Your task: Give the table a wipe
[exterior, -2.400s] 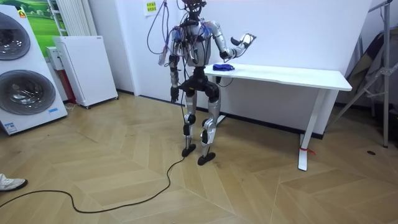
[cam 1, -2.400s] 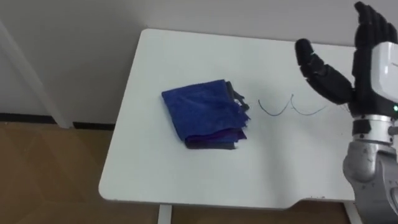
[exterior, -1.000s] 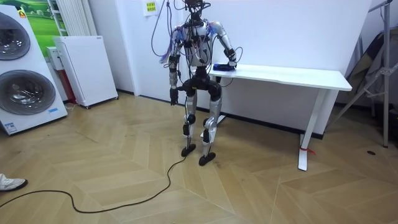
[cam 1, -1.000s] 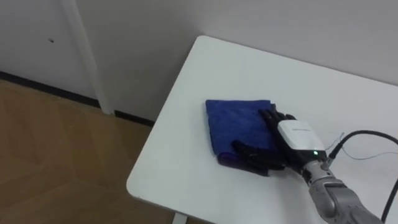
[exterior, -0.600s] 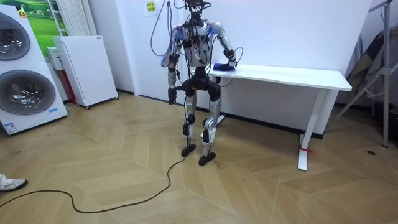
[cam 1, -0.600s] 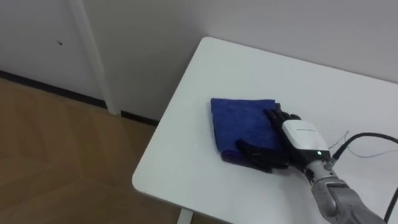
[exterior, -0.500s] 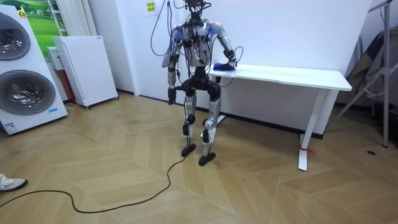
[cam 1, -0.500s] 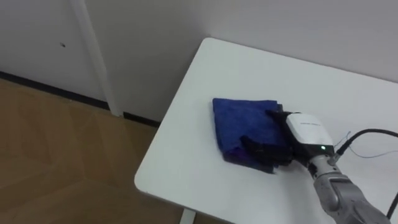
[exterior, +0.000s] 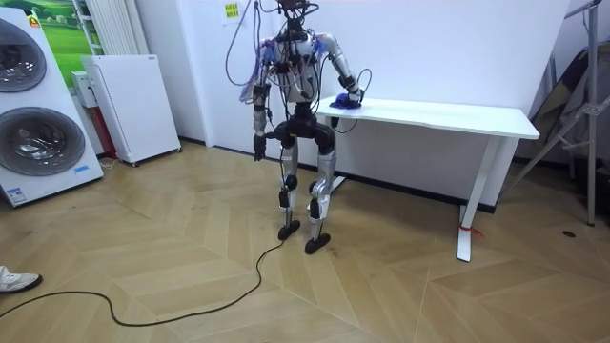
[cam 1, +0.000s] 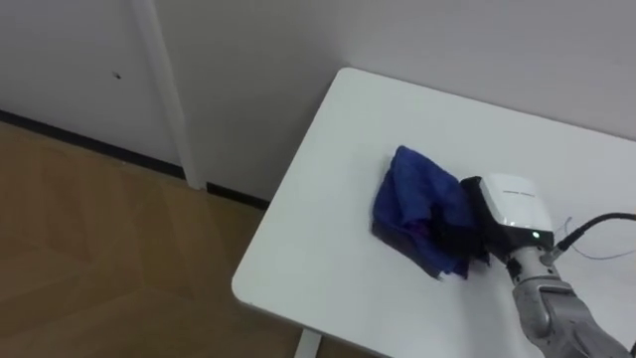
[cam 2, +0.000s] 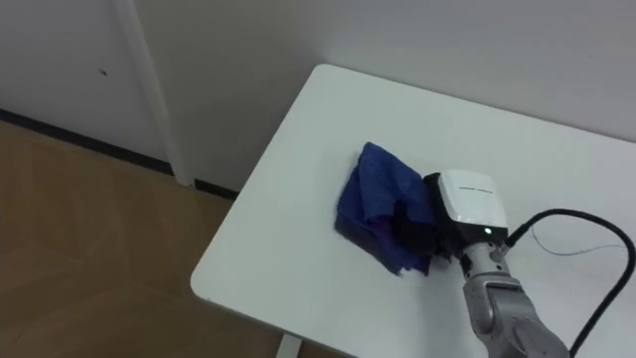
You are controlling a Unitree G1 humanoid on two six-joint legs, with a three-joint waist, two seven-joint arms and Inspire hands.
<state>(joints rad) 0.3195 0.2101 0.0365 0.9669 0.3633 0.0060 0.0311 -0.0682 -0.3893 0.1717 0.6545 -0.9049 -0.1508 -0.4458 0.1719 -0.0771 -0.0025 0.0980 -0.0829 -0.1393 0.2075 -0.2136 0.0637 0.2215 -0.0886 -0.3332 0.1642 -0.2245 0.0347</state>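
Left eye view: my right robot hand [cam 1: 509, 206] lies low on the tabletop [cam 1: 323, 234], white back upward, and its dark fingers [cam 1: 449, 237] are curled into the blue cloth [cam 1: 409, 199], holding a bunch of it. The cloth is crumpled into a raised heap instead of lying flat. Most of it sits on the side of my hand nearer the tabletop's left end, and a darker purple fold shows along its near edge. It rests on the white surface about midway between the near and far edges, in from the left end. My forearm runs back from the hand toward the lower right.

Past the tabletop's left end there is a wooden floor [cam 1: 99, 259], a dark skirting strip at the foot of a pale wall [cam 1: 417, 40] and a white upright post [cam 1: 164, 89] against that wall.

In the room view I stand upright on both feet at the end of the long white table, right arm reaching out to the cloth. My left robot hand [exterior: 255, 146] hangs beside my hip on the room view's left; I cannot tell how it is set. Farther off on that side stand a white cabinet [exterior: 129, 105] and two stacked washing machines [exterior: 33, 143].
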